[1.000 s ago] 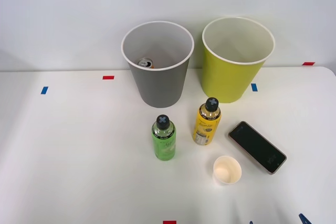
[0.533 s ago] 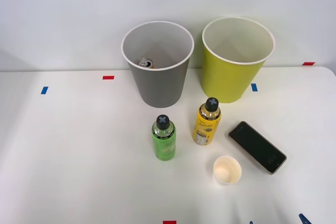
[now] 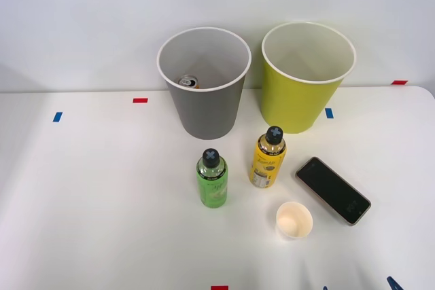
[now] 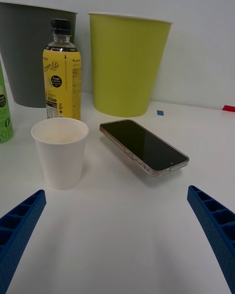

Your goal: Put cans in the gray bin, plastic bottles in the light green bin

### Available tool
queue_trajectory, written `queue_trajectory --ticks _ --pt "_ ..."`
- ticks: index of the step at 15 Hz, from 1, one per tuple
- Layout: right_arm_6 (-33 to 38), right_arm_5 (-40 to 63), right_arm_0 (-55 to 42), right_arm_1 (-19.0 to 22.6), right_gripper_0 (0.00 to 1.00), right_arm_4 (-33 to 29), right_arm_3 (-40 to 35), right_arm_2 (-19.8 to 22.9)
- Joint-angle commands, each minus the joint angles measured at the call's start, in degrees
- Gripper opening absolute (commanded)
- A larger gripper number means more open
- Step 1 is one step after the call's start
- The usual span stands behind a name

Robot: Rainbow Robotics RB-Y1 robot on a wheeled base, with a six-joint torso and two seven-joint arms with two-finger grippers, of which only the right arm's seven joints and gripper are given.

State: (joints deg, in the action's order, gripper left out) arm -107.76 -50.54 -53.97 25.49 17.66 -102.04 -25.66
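The right gripper [image 4: 117, 235] hangs low over the tabletop [image 3: 102, 188], fingers wide apart and empty. Just beyond it stand a white paper cup [image 4: 59, 152] and a dark phone [image 4: 144, 146]. Farther off, the yellow bottle [image 3: 268, 157] and green bottle [image 3: 212, 178] stand upright before the gray bin [image 3: 207, 106], which holds an orange-sided can [image 3: 188, 82], and the light green bin [image 3: 299, 96] to its right.
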Motion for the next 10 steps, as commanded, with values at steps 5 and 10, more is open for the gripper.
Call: queue_trajectory --ticks 5,10 --pt "0.0 0.0 0.0 0.0 1.00 0.0 0.0 0.0" --pt "0.0 0.0 0.0 0.0 1.00 0.0 0.0 0.0"
